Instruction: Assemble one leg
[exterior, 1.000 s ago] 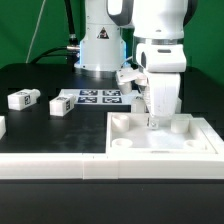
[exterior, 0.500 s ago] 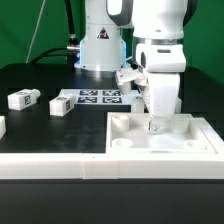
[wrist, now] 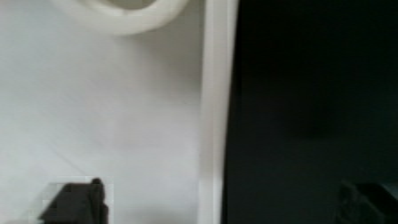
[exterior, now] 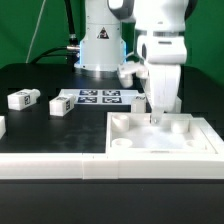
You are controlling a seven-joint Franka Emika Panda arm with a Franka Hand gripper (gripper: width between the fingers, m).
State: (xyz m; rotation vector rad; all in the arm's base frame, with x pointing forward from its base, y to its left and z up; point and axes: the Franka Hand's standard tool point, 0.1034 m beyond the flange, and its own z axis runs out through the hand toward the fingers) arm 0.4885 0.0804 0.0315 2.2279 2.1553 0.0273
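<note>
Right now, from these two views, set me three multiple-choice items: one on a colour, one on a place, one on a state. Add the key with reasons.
1. The table is: A black; B white; C green.
2. The gripper hangs: A beside the table; B over the tray; C over bare table.
3. The jaws are: A shut, empty; B shut on a part; C open, empty.

Key:
1 A: the bare top shows black in the exterior view.
2 B: it points down at the tray, and the wrist view looks onto the tray's corner hole and edge.
3 C: the wrist view shows the fingers far apart, holding nothing.
</note>
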